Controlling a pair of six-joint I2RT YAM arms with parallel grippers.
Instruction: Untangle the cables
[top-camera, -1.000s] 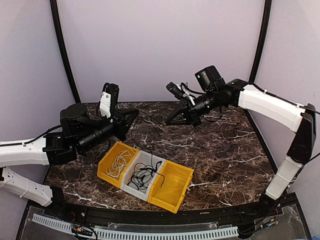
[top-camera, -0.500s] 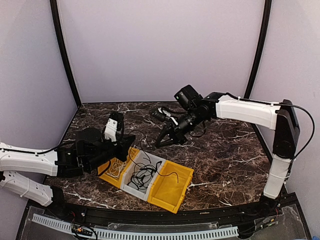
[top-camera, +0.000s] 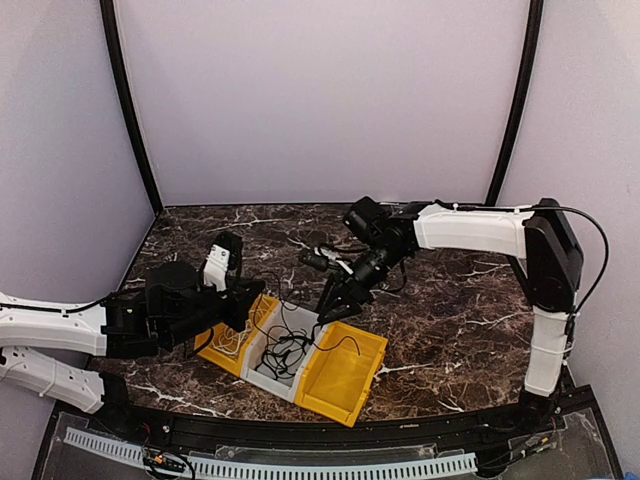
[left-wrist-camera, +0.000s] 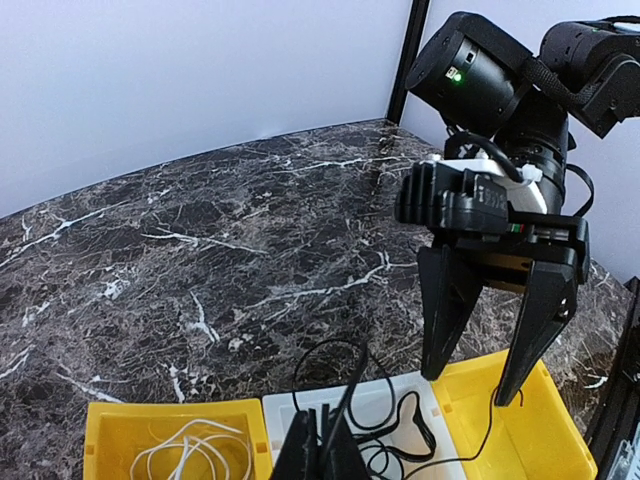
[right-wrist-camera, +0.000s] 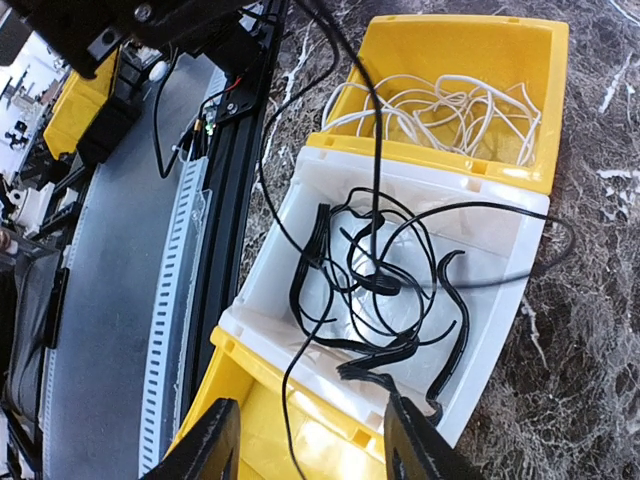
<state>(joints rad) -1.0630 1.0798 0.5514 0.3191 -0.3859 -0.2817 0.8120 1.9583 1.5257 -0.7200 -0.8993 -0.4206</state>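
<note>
A tangle of black cables (right-wrist-camera: 385, 290) lies in the white middle bin (top-camera: 262, 372). One thin black strand (right-wrist-camera: 290, 400) trails over into the yellow bin on the right (top-camera: 345, 385). A white cable (right-wrist-camera: 440, 105) lies coiled in the left yellow bin (top-camera: 213, 345). My left gripper (left-wrist-camera: 322, 445) is shut on a black cable (left-wrist-camera: 352, 385) that loops up from the white bin; in the top view this gripper (top-camera: 252, 291) hangs over the left bin's far edge. My right gripper (right-wrist-camera: 312, 445) stands open above the white and right bins, the thin strand passing loose between its fingers.
The three bins sit in a slanted row near the front of the dark marble table (top-camera: 450, 300). A slotted cable duct (top-camera: 300, 465) runs along the front edge. Black frame posts (top-camera: 130, 110) stand at the back corners.
Both arms came almost straight down toward the bins. The right gripper opened and let go of the black cable, which now lies in the bins.
</note>
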